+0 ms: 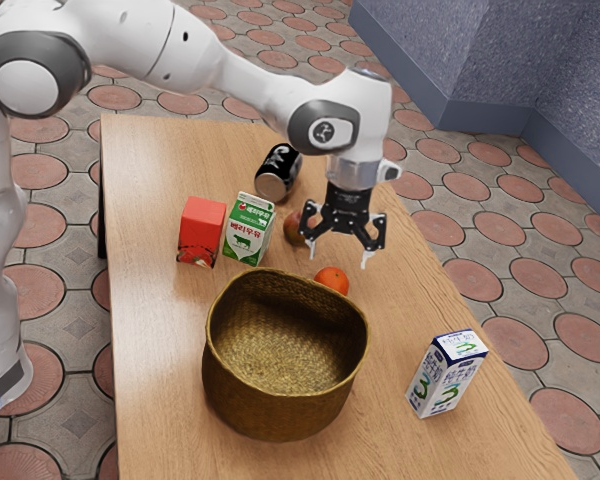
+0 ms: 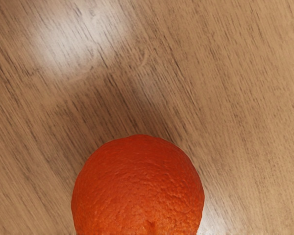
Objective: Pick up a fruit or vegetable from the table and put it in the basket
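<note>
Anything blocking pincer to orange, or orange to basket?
Nothing visible between the open pincer and the orange. Toward the basket, only its own near wall stands in the way; the orange probably needs lifting over the rim.

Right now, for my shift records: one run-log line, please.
gripper open above orange | orange on table, ungrasped | basket upright, no fruit visible inside | next: likely descend

The light-brown, wood-grained rectangular bench (image 1: 145,375) stands on a floor of round pinkish-red tiles set among grey stone pieces (image 1: 520,300). At the exterior view's upper right rise rough blue-grey walls (image 1: 510,50) meeting in corners, with a smoother slate-blue baseboard (image 1: 490,125) along their foot. In the wrist view, pale patches of light (image 2: 78,39) gleam on the bench's streaked grain.
</note>
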Controlling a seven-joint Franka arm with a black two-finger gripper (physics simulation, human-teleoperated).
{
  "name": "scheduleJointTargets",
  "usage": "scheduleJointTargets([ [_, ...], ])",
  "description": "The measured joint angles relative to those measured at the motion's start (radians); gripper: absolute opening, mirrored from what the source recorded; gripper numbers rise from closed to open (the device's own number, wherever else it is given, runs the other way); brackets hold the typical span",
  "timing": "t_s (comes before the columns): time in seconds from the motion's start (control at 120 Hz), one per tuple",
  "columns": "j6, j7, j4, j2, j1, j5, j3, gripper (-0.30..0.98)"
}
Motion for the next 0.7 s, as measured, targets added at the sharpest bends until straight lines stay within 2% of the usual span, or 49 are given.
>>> scheduleJointTargets([
  [0.7, 0.066, 0.056, -0.051, 0.021, 0.003, -0.034, 0.0, 0.69],
])
